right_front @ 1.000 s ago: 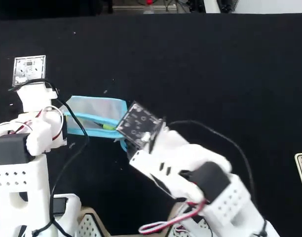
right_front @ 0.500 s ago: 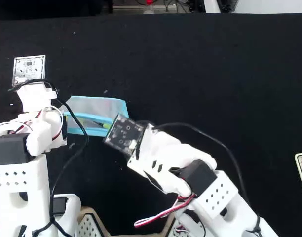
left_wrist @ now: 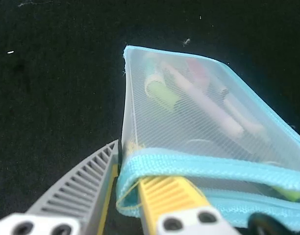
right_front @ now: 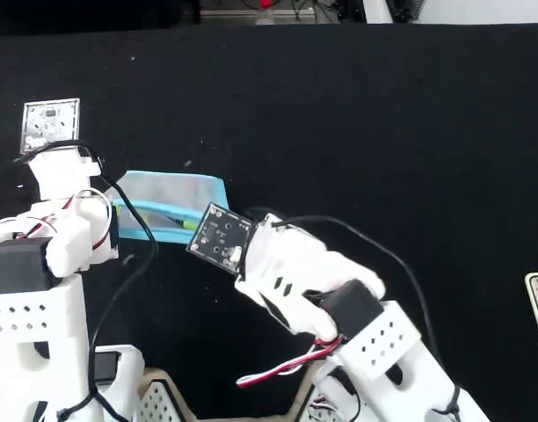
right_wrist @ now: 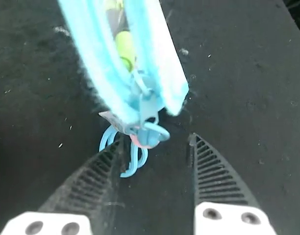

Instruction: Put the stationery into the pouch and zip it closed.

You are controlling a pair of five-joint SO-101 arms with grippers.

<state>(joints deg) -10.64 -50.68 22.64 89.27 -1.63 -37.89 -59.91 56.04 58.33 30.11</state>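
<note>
Mesh pouch point(left_wrist: 155, 132), one, pinched by left fingers point(left_wrist: 164, 193), holds three visible pens point(left_wrist: 204, 108).

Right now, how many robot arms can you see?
2. The left arm stands at the table's left side, its tool pinching the pouch's end. The right arm leans in from the front, its open tool at the zipper pull.

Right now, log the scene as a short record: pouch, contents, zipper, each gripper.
pouch: light blue mesh, on the black table
stationery: pens and a green marker, inside the pouch
zipper pull: at one end of the pouch, opening unzipped
right gripper: open, fingers either side of the zipper pull, not clamping it
left gripper: shut on the pouch's opposite end
</note>
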